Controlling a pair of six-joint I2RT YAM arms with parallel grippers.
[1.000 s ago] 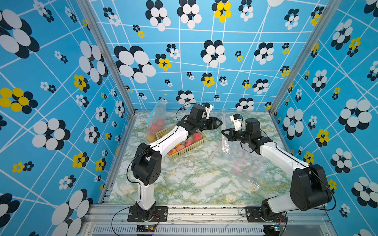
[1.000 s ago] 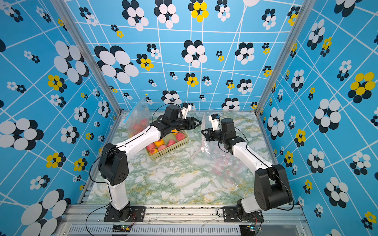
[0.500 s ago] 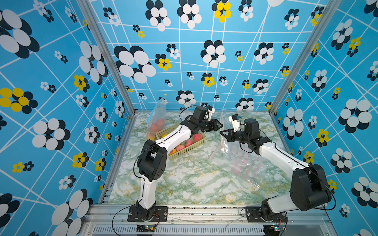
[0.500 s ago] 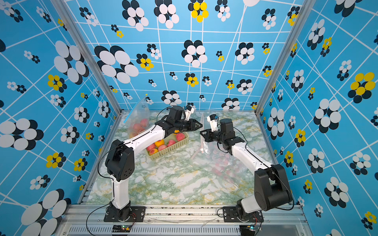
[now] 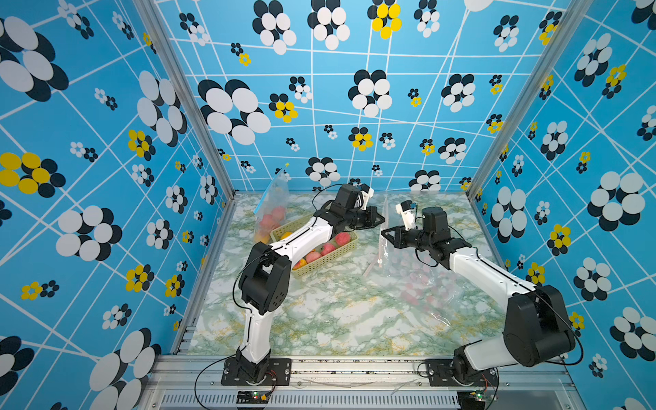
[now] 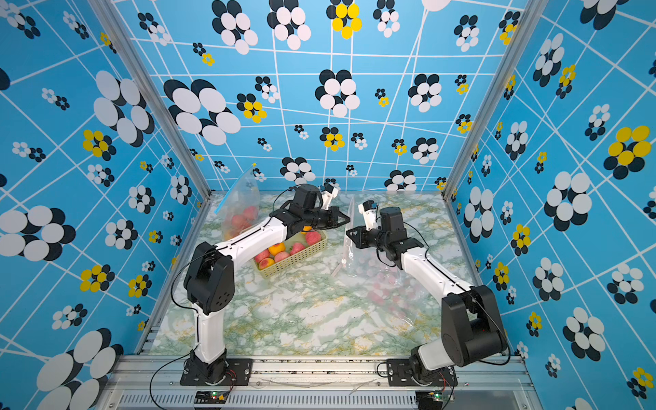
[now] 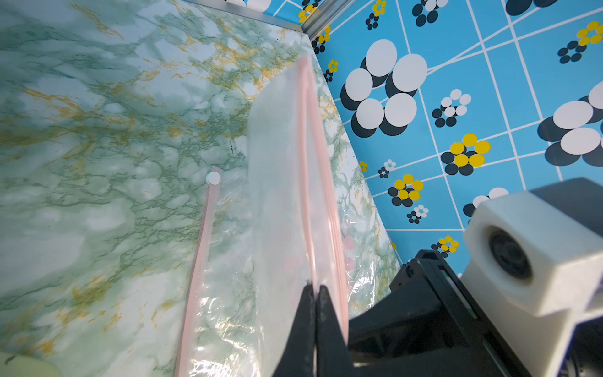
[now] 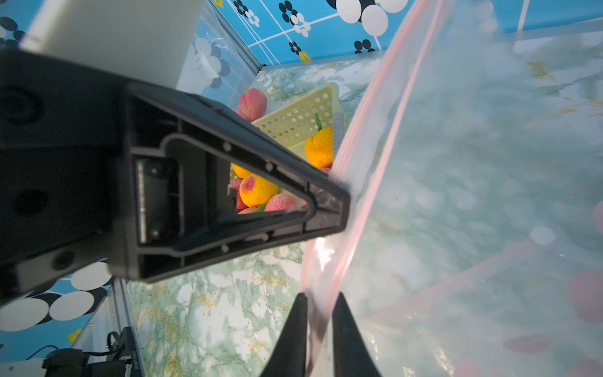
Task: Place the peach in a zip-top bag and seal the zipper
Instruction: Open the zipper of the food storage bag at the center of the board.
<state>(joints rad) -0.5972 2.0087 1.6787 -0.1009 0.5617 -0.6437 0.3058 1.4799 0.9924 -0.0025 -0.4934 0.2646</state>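
Across the marbled green bench (image 5: pixel 319 326), 2 arms reach toward each other. The left arm (image 5: pixel 305 238) stretches over the basket and the right arm (image 5: pixel 486 269) over the right half. Under the right arm lies the clear zip-top bag (image 5: pixel 422 284), printed with pink dots. Its body rests on the bench and its mouth edge is lifted upright between the 2 wrists. A second clear bag (image 5: pixel 271 209) holding fruit leans in the back left corner. Just in front of it sits the yellow perforated basket (image 5: pixel 330 259), partly hidden by the left arm. The left jaws are clenched on the raised lip of the zip-top bag, tips pressed together at the pink zipper strip (image 7: pixel 305 163). The right jaws are released and stand slightly apart, with the same pink rim running through the gap. The peaches (image 5: pixel 342 238) lie in the basket, beside an orange fruit (image 8: pixel 321 148). A small white tab (image 7: pixel 212 178) ends the lower zipper edge, down on the bench.
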